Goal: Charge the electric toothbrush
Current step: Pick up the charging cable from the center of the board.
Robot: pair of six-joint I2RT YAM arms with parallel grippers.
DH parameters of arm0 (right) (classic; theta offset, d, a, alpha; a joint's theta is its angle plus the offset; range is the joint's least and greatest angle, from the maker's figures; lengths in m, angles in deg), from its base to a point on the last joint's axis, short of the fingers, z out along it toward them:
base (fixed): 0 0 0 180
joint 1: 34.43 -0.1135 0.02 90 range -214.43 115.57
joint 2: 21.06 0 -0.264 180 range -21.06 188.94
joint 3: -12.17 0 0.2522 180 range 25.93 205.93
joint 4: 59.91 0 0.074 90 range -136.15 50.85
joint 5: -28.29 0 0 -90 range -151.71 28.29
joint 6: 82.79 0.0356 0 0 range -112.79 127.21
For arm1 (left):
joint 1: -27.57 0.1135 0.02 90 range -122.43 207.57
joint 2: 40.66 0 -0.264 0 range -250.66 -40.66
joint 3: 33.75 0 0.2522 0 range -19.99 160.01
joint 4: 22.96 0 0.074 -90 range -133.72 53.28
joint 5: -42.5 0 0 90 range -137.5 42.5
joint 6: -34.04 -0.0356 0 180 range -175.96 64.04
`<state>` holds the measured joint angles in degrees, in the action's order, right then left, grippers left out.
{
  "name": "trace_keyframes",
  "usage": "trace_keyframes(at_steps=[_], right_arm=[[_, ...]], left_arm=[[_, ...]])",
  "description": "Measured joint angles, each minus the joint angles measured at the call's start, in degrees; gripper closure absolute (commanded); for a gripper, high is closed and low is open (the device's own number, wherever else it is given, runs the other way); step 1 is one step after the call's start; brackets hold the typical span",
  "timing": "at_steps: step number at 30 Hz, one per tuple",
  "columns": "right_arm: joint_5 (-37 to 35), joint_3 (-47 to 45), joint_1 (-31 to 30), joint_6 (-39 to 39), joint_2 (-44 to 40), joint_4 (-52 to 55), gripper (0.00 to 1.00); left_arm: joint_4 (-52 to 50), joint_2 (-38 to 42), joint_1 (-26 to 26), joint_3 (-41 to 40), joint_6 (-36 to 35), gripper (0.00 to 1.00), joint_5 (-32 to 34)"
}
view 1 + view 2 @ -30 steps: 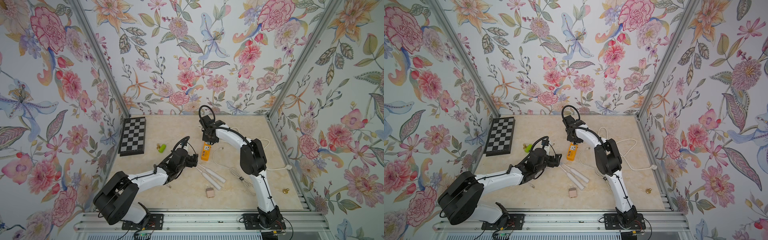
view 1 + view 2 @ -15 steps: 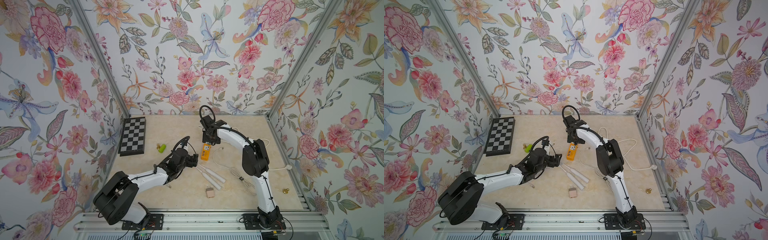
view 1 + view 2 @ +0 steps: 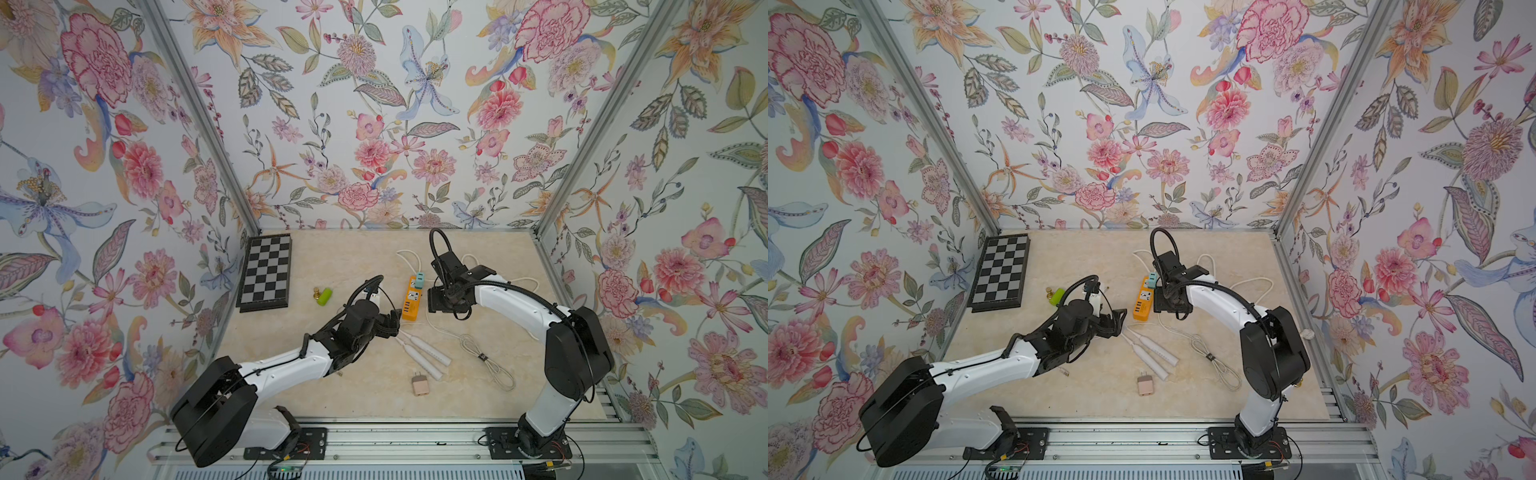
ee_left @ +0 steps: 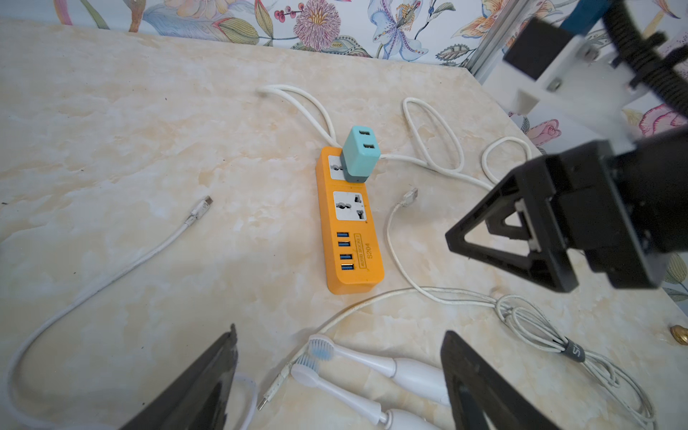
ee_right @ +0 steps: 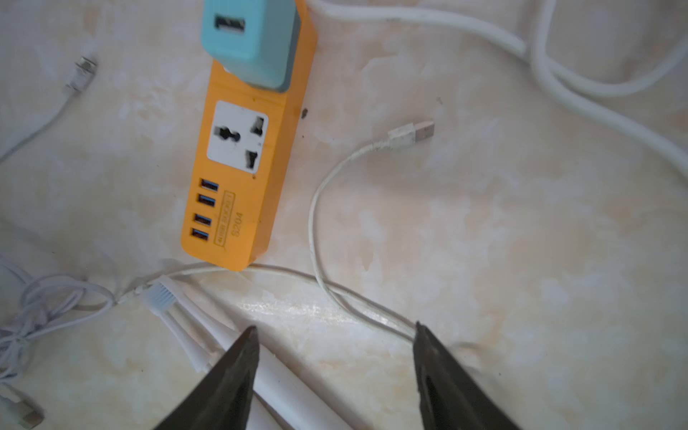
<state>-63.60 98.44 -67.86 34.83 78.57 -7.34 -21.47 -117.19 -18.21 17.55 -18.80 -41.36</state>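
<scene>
- Hovering low over the cream, marble-patterned tabletop (image 4: 111, 130), the left gripper (image 4: 338, 330) has its black wedge-shaped fingers spread wide, with nothing between them.
- Two slim white plastic electric toothbrushes (image 4: 413, 378) lie side by side just under its fingertips, bristled heads pointing ahead.
- Beyond them, between both grippers, lies a glossy orange power strip (image 4: 352, 238), long and rectangular. Its near end has four blue USB ports, and a rounded teal adapter (image 4: 360, 156) is plugged in at the far end.
- The right gripper (image 5: 335, 325) is just beside the strip, fingers apart and empty.
- Ahead of it a thin white cable curls, and its flat metal USB plug (image 5: 413, 133) lies loose on the table.
- A strapped cable bundle (image 4: 569, 349) and a thick white cord (image 4: 405, 159) crowd that side.
</scene>
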Motion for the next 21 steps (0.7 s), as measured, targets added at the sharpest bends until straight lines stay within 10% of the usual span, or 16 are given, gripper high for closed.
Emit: trace_keyframes(at_steps=[21], right_arm=[[-1.64, -0.52, -2.56, -3.69, 11.13, -10.67, 0.70]], left_arm=[[0.39, 0.26, -1.14, -0.17, 2.75, 0.20, 2.78]])
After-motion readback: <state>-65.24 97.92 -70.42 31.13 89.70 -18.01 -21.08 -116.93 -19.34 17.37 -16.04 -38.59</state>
